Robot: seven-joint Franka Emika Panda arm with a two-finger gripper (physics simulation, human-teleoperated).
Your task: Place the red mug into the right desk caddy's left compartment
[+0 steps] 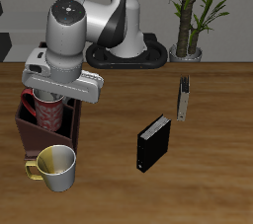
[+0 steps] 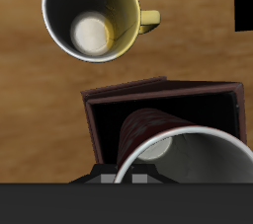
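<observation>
The red mug, speckled with a grey inside, stands upright and partly down inside an end section of the right desk caddy, with its rim above the caddy's wall. My gripper sits directly over the mug and is shut on the mug's rim; the hand hides the fingertips. In the wrist view the mug's rim fills the space close under the gripper, inside the dark maroon walls of that section. The arm hides the rest of the caddy.
A silvery-cream mug with a yellow handle stands just outside the caddy, nearer the table's front edge. A black book stands mid-table, with a second thin book farther back. A potted plant is behind.
</observation>
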